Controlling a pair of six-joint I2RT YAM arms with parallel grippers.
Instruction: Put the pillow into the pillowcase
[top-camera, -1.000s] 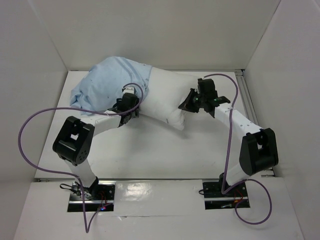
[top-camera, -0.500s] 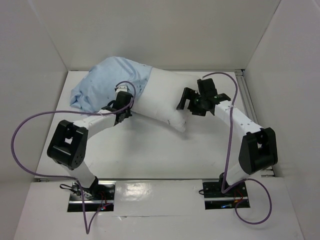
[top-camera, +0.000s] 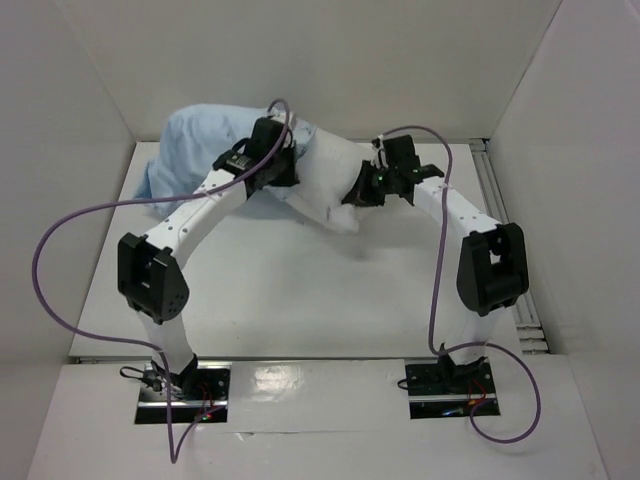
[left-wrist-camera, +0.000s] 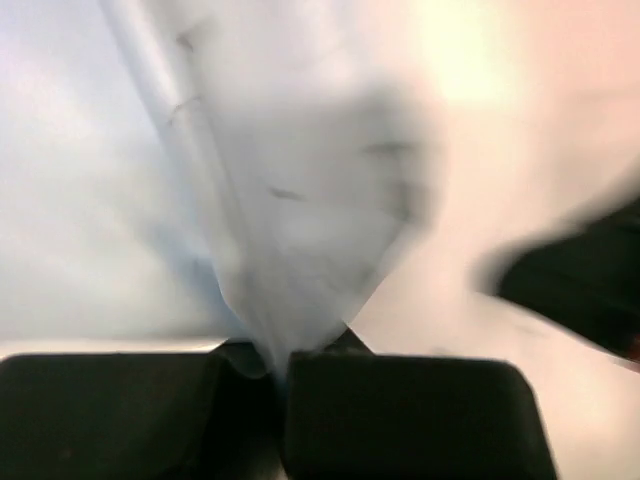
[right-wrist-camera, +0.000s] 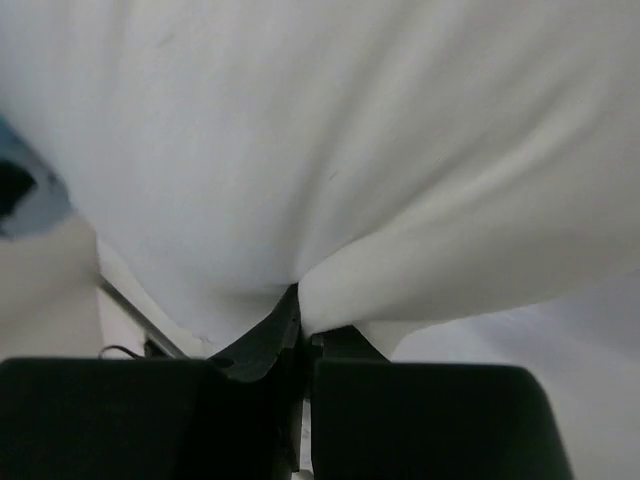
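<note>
**A:** Where's the pillow (top-camera: 328, 172) sitting?

**B:** At the far side of the tabletop (top-camera: 300, 290), close to the back wall (top-camera: 330, 70). Its left end is inside the pillowcase (top-camera: 190, 155). The right end sticks out bare and white, with one corner drooping toward the near side.

**A:** And the pillowcase?

**B:** It's bunched and wrinkled over that left end and spreads toward the far left corner of the tabletop. Its open edge crosses the pillow about where the left arm's wrist is.

**A:** What has the left gripper (left-wrist-camera: 283, 352) got?

**B:** Its jaws are pressed together on a pinch of thin pale blue cloth with small dark specks, so that's the pillowcase. The wrist view is blurred, but the fold rises straight out from between the fingers.

**A:** And the right gripper (right-wrist-camera: 305, 345)?

**B:** Closed as well, on a fold of plain white fabric, which is the pillow. The cloth fans up from the pinch in broad creases. From above, this gripper sits at the pillow's exposed right end, just beside the drooping corner.

**A:** How do the two stand to each other?

**B:** They're near each other, with the bare stretch of pillow between them. Both arms reach across from the near edge, elbows out to the sides.

**A:** Anything else?

**B:** A purple cable (top-camera: 50, 260) loops from each arm. There's also a dark blurred shape at the right of the left wrist view, and I can't tell what it is.
</note>
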